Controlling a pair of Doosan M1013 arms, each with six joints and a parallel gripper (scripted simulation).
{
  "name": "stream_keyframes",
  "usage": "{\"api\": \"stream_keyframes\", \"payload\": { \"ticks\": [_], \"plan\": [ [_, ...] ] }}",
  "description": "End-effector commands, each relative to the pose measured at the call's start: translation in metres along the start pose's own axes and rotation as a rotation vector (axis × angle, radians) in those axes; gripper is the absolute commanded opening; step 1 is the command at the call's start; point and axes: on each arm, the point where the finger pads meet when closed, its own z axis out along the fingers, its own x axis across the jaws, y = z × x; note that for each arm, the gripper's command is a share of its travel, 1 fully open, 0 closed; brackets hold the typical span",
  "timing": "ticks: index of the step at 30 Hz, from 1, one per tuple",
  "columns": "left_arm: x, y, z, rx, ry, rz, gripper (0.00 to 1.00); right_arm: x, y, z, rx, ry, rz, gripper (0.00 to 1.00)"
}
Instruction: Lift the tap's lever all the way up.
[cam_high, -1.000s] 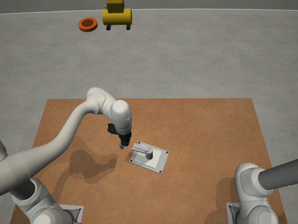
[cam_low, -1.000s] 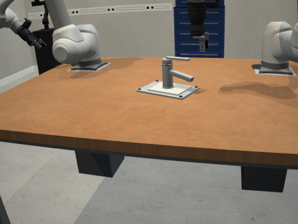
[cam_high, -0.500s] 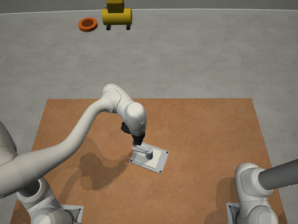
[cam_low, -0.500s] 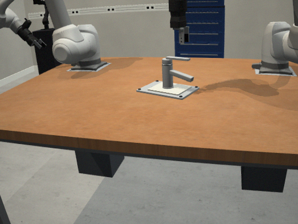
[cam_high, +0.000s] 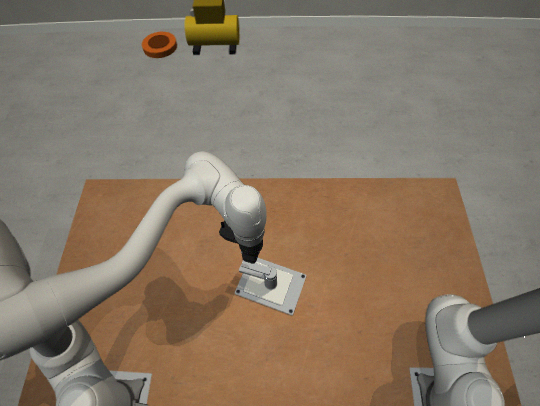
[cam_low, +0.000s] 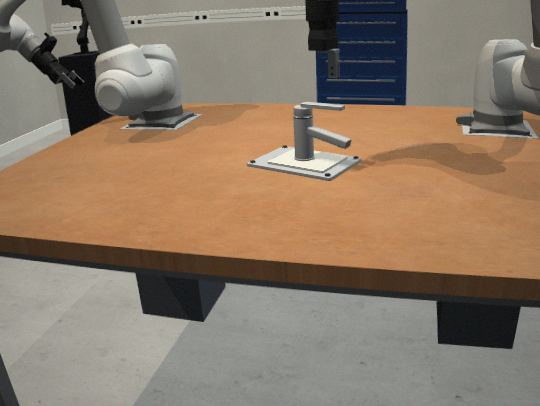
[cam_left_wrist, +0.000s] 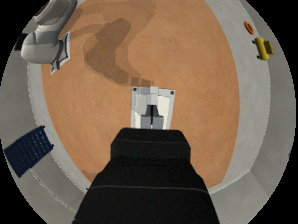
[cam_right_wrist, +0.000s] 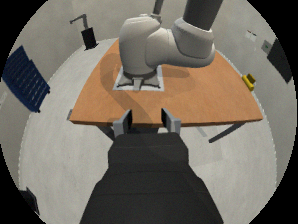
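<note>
My clenched left gripper above the flat grey lever

In the exterior frame, my left gripper (cam_high: 250, 261) (cam_low: 333, 76) (cam_left_wrist: 151, 110), fingers pressed together on nothing, hangs upper right of centre, above the free end of the slim grey metal lever (cam_high: 256, 270) (cam_low: 324, 106) (cam_left_wrist: 153, 95). That lever lies level atop the grey cylindrical tap (cam_high: 270, 281) (cam_low: 303, 137), its long axis running rightward from the post. I judge I must get below that tip, then push up. My right gripper (cam_right_wrist: 146, 114), spread and holding nothing, is farther off.

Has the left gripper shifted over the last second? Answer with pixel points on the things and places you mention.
Yes. Against the blue cabinet (cam_low: 372, 70) in the exterior view, the left gripper (cam_low: 333, 75) has moved toward the picture's left; its jaws are shut, above the tap's lever (cam_low: 325, 106).
</note>
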Motion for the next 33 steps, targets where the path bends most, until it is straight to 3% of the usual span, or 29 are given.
{"api": "stream_keyframes", "payload": {
  "ticks": [1,25,26,33],
  "plan": [
    [0.0003,0.0001,-0.0008,0.000,0.001,0.000,0.00,0.0001,-0.0001,-0.0005,-0.001,0.000,0.000,1.00],
    [0.0003,0.0001,-0.0008,0.000,0.001,0.000,0.00,0.0001,-0.0001,-0.0005,-0.001,0.000,0.000,1.00],
    [0.0003,0.0001,-0.0008,0.000,0.001,0.000,1.00,0.0001,-0.0001,-0.0005,-0.001,0.000,0.000,1.00],
    [0.0003,0.0001,-0.0008,0.000,0.001,0.000,1.00,0.0001,-0.0001,-0.0005,-0.001,0.000,0.000,1.00]
  ]
}}
